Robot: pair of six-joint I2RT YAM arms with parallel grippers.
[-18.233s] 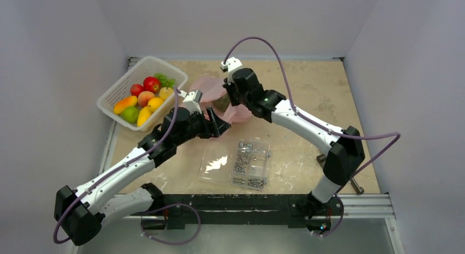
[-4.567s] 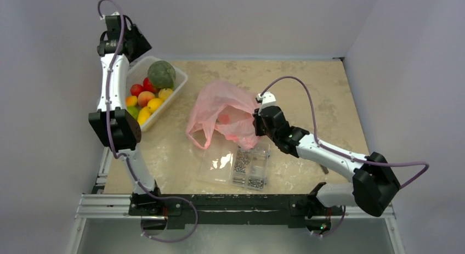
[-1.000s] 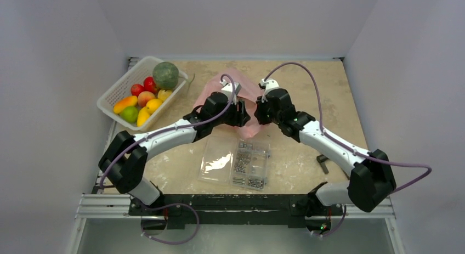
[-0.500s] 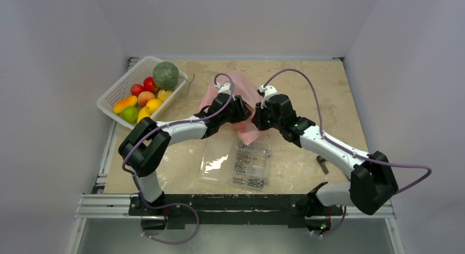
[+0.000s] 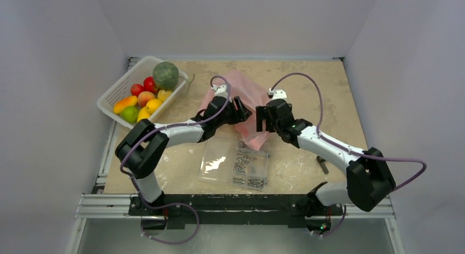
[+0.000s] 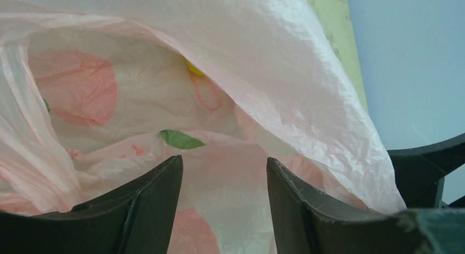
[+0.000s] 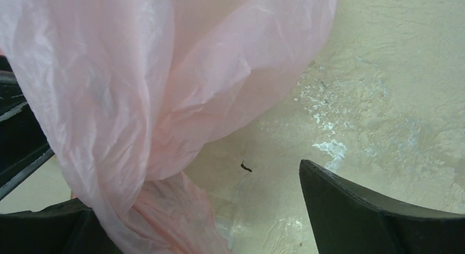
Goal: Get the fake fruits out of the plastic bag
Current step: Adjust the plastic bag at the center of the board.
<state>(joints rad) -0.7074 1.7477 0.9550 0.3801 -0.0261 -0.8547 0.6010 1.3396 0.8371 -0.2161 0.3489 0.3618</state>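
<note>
Beside the plastic bag (image 5: 244, 84), left end effector (image 6: 224, 169) and right end effector (image 5: 257, 119) are held released to reach fake fruits (image 6: 71, 86) inside.

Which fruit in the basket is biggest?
The dull grey-green melon at the far end of the basket; it is ball-shaped and far larger than the small red, yellow and orange fruits.

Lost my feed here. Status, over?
Left gripper jaws open at pink bag. Right gripper jaws open, bag draped over one. Fake fruits inside. Screw case close by.
</note>
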